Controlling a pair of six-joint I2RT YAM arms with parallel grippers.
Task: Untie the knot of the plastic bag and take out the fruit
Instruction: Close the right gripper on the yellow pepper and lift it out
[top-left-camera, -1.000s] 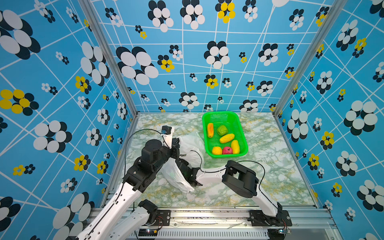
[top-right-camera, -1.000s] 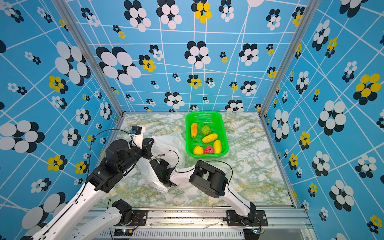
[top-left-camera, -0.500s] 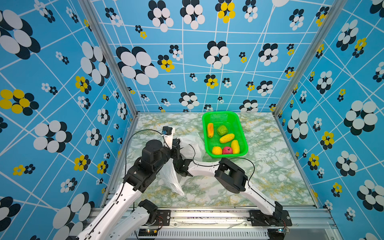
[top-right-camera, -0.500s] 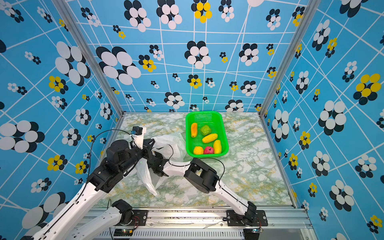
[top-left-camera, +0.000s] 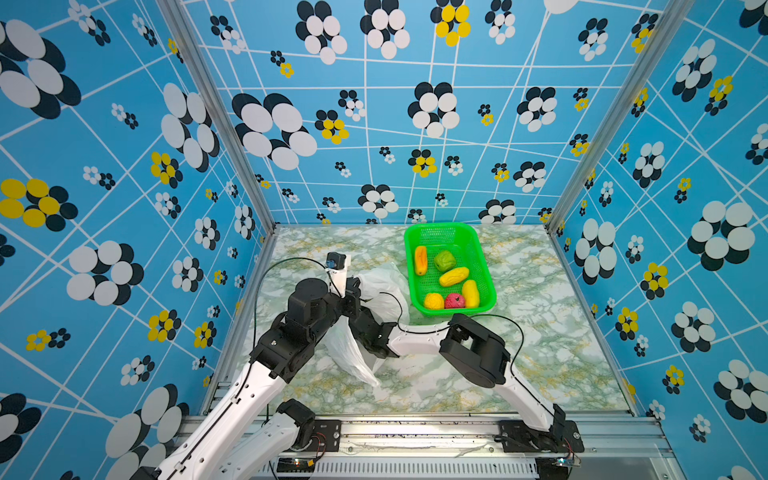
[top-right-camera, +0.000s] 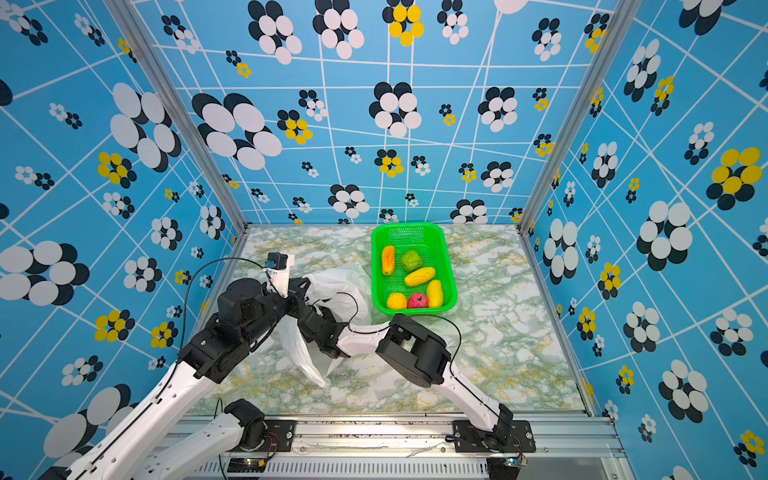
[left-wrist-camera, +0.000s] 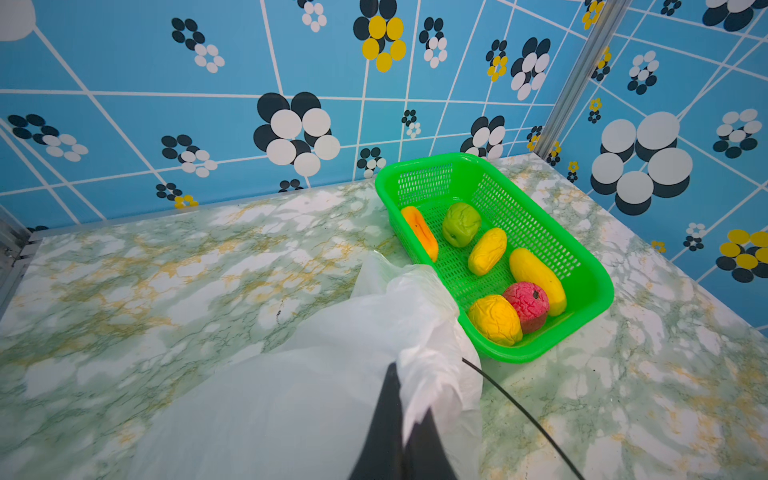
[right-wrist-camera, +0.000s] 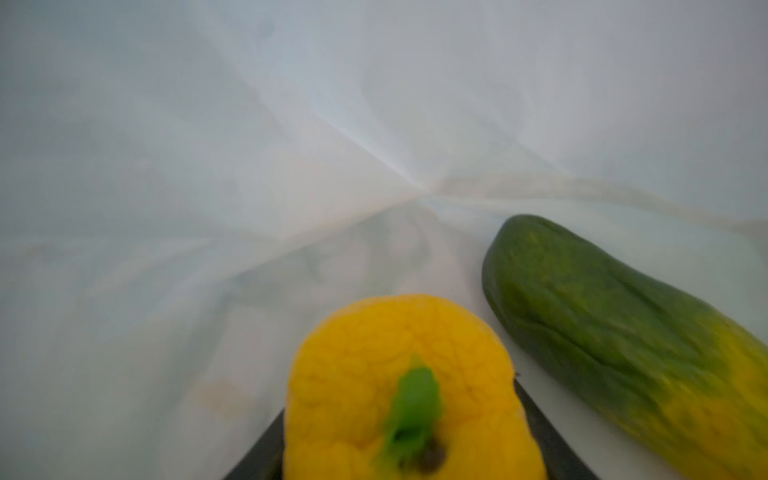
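My left gripper is shut on the rim of the white plastic bag and holds it up off the table; both top views show the left gripper there. My right arm reaches in from the right, and in both top views its fingers are hidden in the plastic bag. In the right wrist view the right gripper is shut on a yellow fruit with a green stalk. A green-and-yellow oblong fruit lies beside it. The knot does not show.
A green basket stands right behind the bag and holds several fruits, among them a yellow one and a red one. A black cable runs past the bag. Patterned walls close in the marble table on three sides.
My right gripper has moved slightly further back in the bag, and the bag's hanging fold has shifted with it. The left arm has kept its place.
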